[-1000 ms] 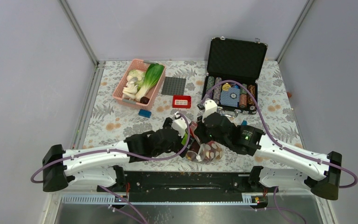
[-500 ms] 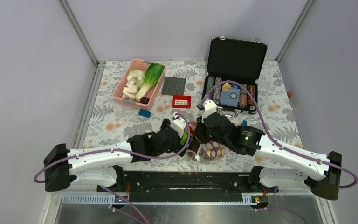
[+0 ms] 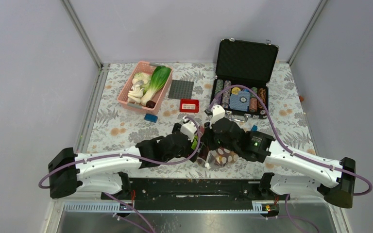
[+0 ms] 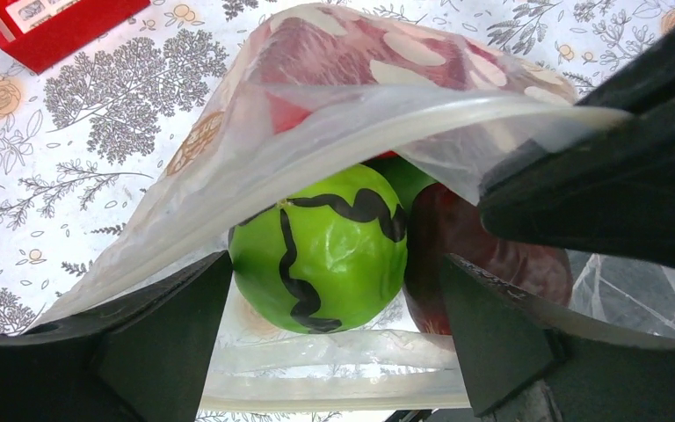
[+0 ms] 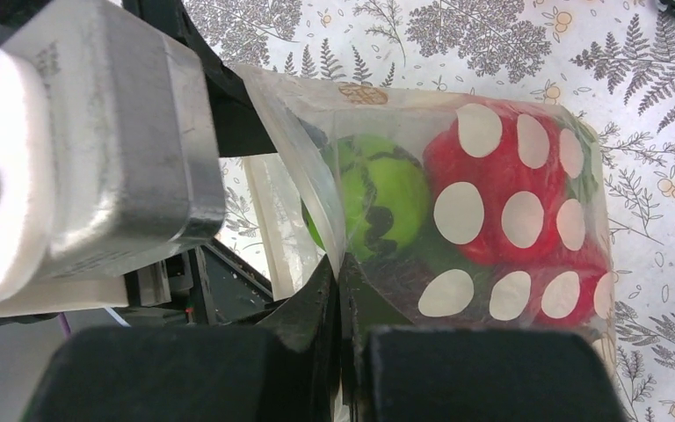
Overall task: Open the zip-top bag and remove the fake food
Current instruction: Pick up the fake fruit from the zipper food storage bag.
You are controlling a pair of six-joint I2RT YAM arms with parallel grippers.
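- The zip-top bag (image 3: 218,156) lay on the floral table (image 3: 121,131) near its front edge, between the two wrists, with its mouth gaping toward the left arm.
- The fake food (image 5: 501,189) was packed inside. A green striped melon (image 4: 316,220) sat nearest the mouth, with a dark red piece (image 4: 492,259) touching it.
- The right gripper (image 5: 341,286) was pinched tight on the bag's upper lip, with only film between its fingers, and held that lip raised.
- The left gripper (image 4: 334,281) was spread wide and held nothing. One finger stood just beside each flank of the melon, under the raised lip.
- The step in hand looked like taking the melon.
  - The left fingers should probably reach the melon's widest part before closing. A grip any shallower could squirt the glossy ball deeper in.
  - They should close gently and stay off the lower lip, so that no film gets caught.
  - The right pinch should hold steady while the left draws straight back out of the mouth.
- The pink basket (image 3: 128,94) and the poker-chip case (image 3: 246,60) stood well apart at the far side.
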